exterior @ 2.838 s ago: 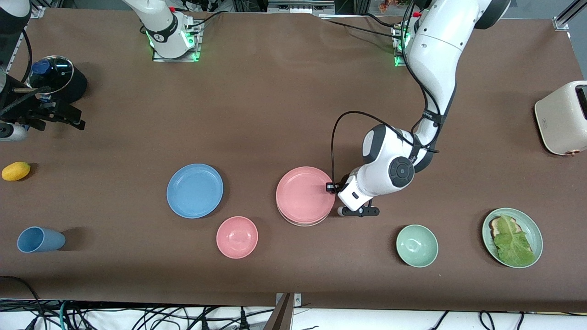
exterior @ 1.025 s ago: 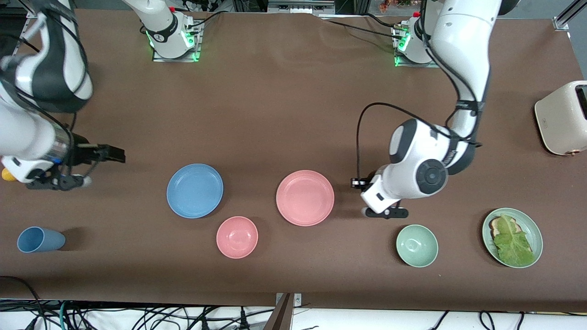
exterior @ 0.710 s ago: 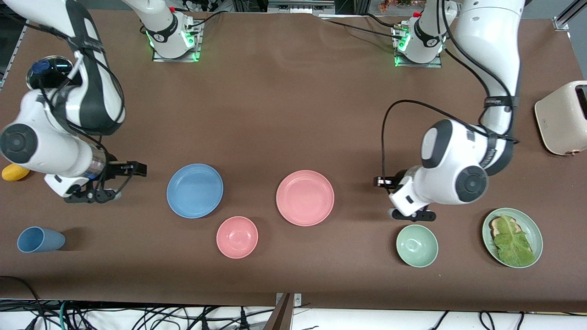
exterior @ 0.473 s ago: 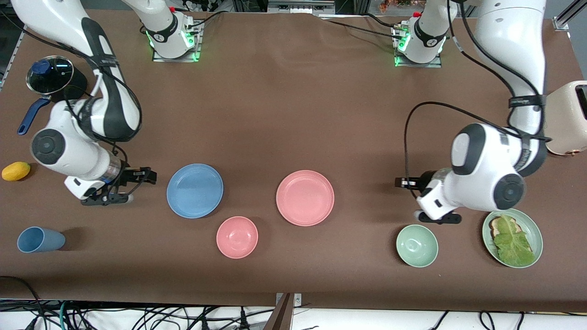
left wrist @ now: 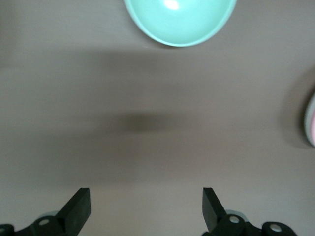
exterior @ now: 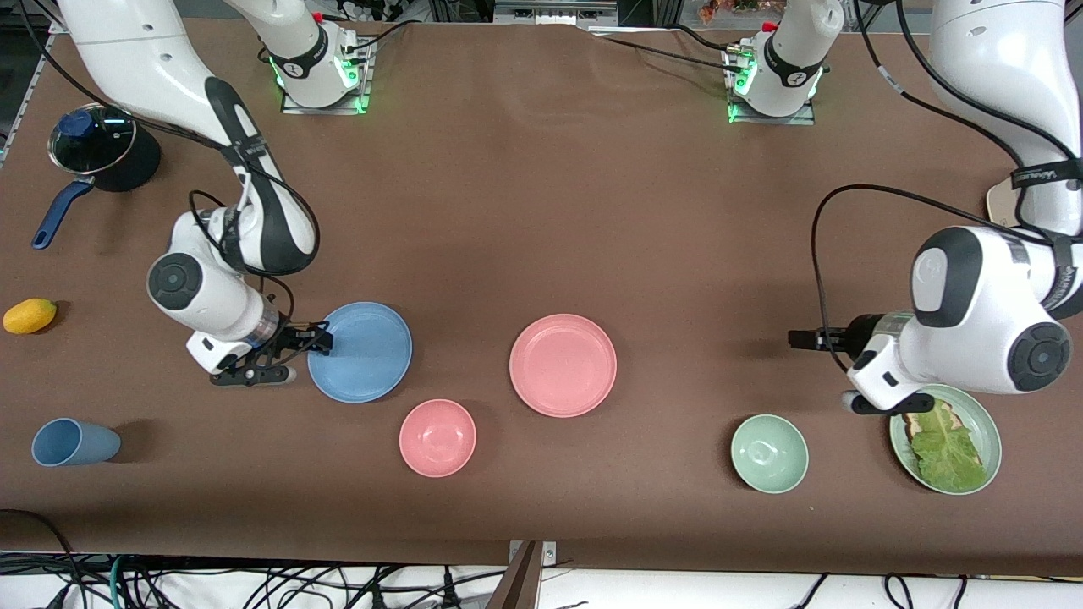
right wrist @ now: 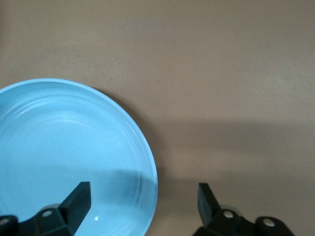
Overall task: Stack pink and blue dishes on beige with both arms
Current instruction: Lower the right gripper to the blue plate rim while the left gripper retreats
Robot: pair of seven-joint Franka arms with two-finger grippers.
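A: Entry. The pink plate (exterior: 563, 365) lies flat mid-tabletop, covering the beige plate completely from the front camera; 2.8 s ago a pale rim still peeked out under its nearer edge. I read the first stack as done.

B: Left arm?

A: It has pulled away toward its own end of the tabletop. The left gripper (exterior: 808, 339) hangs over bare tabletop (exterior: 541, 211), above the green bowl (exterior: 769, 453) and close to the plate of toast and lettuce (exterior: 945, 437). Its jaws stand wide and empty in the left wrist view, fingertips (left wrist: 78, 206) far apart, the green bowl ahead and a sliver of pink rim at the frame's edge.

B: So it let go and left. The right arm?

A: Moved in fast. A second ago it was out near the lemon (exterior: 30, 315); now the right gripper (exterior: 320, 338) sits at the rim of the blue plate (exterior: 360, 352), on the side toward the right arm's end. Jaws wide, holding nothing; in the right wrist view one finger is over the plate's inner surface and the other over bare tabletop, so the rim lies between them.

B: Meaning?

A: Likely the hand-off: left arm finished and waiting, right arm lined up to pinch the blue rim. Blue plate rests flat on the tabletop, well apart from the pink plate, pink bowl (exterior: 437, 437) nearer the camera between them.
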